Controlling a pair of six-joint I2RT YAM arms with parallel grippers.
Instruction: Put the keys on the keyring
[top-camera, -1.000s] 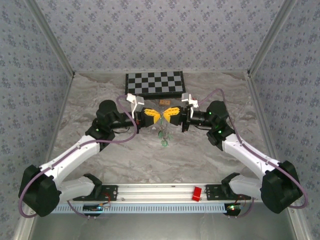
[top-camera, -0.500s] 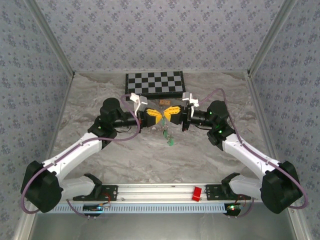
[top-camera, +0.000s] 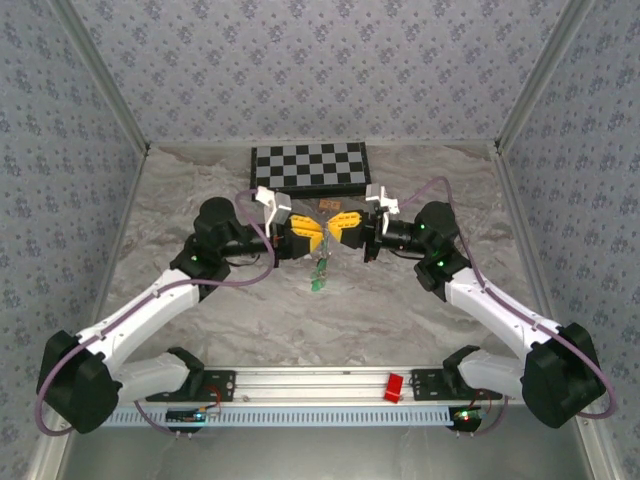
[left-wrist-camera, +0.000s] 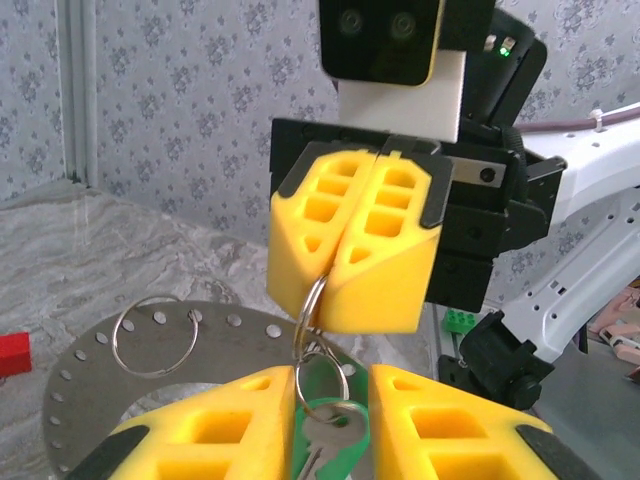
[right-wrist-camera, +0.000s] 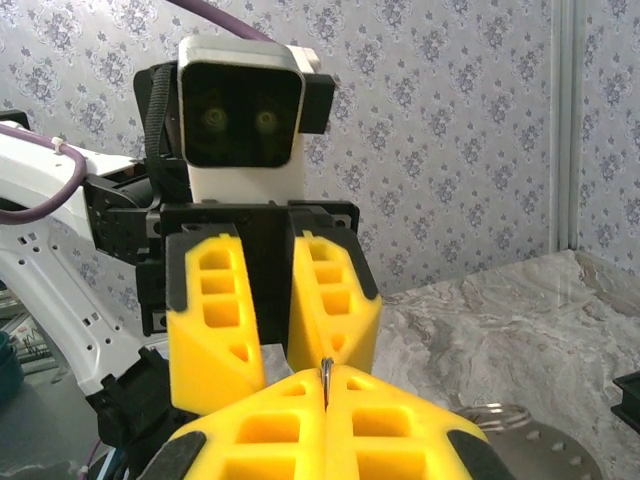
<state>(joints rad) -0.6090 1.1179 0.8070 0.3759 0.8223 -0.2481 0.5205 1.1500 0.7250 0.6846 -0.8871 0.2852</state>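
From above, the two arms meet nose to nose over the marble counter (top-camera: 400, 310), in front of a checkerboard (top-camera: 310, 167). The left claw (top-camera: 308, 238) and right claw (top-camera: 336, 228) nearly touch, and the green-headed keys (top-camera: 318, 276) dangle just beneath them.

In the left wrist view, the left claw (left-wrist-camera: 332, 385) stands released, its jaws parted, with the keys (left-wrist-camera: 325, 415) hanging in the gap. Opposite, the right claw (left-wrist-camera: 345, 295) is clenched on the keyring (left-wrist-camera: 312, 300), which carries those keys. A spare ring (left-wrist-camera: 155, 335) lies on a grey perforated disc (left-wrist-camera: 90, 380) (a red block (left-wrist-camera: 12, 352) sits at the left edge).

In the right wrist view, the right claw (right-wrist-camera: 325, 388) pinches the keyring (right-wrist-camera: 325, 372) edge-on, and the left claw (right-wrist-camera: 268, 340) faces it with jaws apart.
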